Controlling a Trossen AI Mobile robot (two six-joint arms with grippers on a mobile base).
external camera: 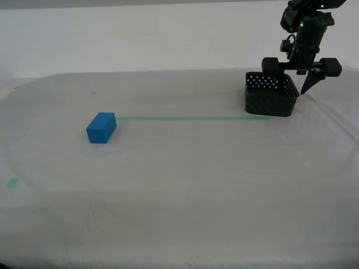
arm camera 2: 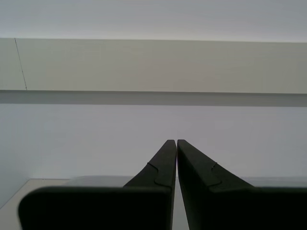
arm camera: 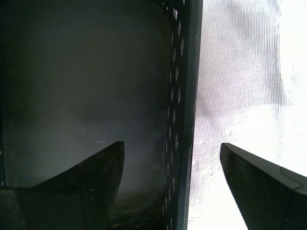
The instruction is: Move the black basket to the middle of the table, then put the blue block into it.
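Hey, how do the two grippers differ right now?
My first gripper is open; my second gripper is shut with its fingertips touching. The first straddles a wall of the black basket, one finger inside and one outside; the second holds nothing and faces a wall. Both have dark tapered fingers.

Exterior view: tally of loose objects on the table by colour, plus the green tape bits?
Black: 1, the black basket, at the exterior view's right, with my first tool open astride one wall.
Blue: 1, the blue block, at the exterior view's left.
Green tape: 3, one long line and two small marks.
Total: 2 objects, 3 tape pieces.
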